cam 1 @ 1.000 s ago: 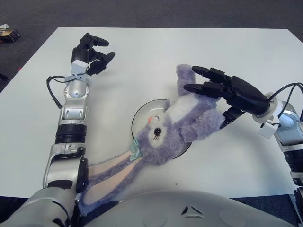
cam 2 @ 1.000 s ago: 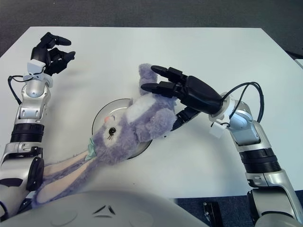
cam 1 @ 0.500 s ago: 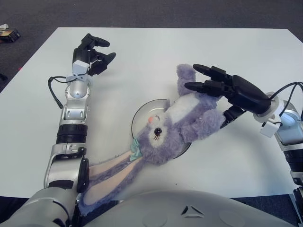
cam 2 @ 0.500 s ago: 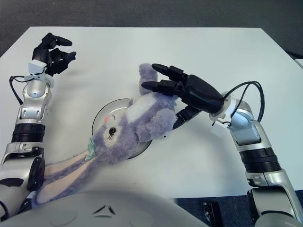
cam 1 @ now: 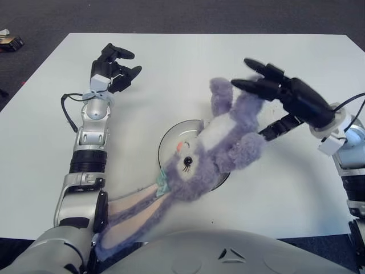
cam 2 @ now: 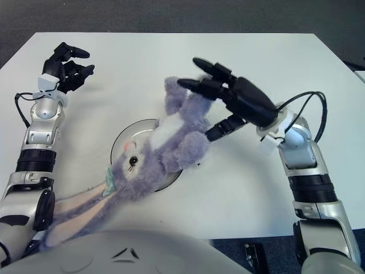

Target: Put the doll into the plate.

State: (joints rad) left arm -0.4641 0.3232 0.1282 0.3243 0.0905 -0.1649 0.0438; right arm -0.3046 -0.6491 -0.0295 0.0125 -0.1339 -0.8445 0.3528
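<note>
Your left hand (cam 1: 116, 67) sits far left over the table (cam 1: 188, 63), well apart from the work, fingers loosely curled, holding nothing. Mid-frame: one plate (cam 1: 170, 138), one doll (cam 1: 211, 149), head and torso over the plate, long ears trailing off toward the near left edge. Right hand (cam 1: 279, 91) has lifted vs 1 s ago, leaving the doll's legs where they were. Fingers look spread; can't tell if it still grips. Judgement: doll mostly in, release likely underway. Count: 1 doll, 1 plate, 2 hands.
</note>
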